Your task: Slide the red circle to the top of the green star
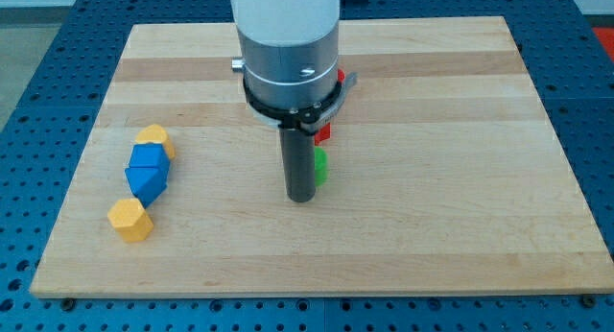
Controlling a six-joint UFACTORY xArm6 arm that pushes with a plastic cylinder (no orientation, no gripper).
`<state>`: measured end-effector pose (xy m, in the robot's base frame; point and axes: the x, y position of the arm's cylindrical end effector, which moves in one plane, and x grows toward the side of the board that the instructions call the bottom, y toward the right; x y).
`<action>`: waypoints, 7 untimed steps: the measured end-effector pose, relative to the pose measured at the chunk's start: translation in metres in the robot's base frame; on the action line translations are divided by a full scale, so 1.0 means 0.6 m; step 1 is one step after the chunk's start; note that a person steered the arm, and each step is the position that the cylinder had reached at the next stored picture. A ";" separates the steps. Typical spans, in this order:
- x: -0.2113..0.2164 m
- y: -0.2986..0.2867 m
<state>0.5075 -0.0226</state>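
My rod stands near the board's middle, and my tip [302, 198] rests on the wood. Just to the tip's right a green block [320, 166] peeks out from behind the rod; its shape is mostly hidden. Directly above it a red block [323, 132] shows as a small sliver, also mostly hidden by the rod and the arm's body. The red block sits close above the green one; I cannot tell whether they touch.
At the view's left a column of blocks lies on the wooden board [460, 178]: a yellow block [153, 138], a blue block [148, 159], another blue block [147, 182] and a yellow hexagon [130, 220].
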 end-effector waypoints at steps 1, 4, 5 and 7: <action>-0.016 0.000; -0.025 0.028; 0.022 0.155; -0.142 0.244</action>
<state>0.4224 0.1236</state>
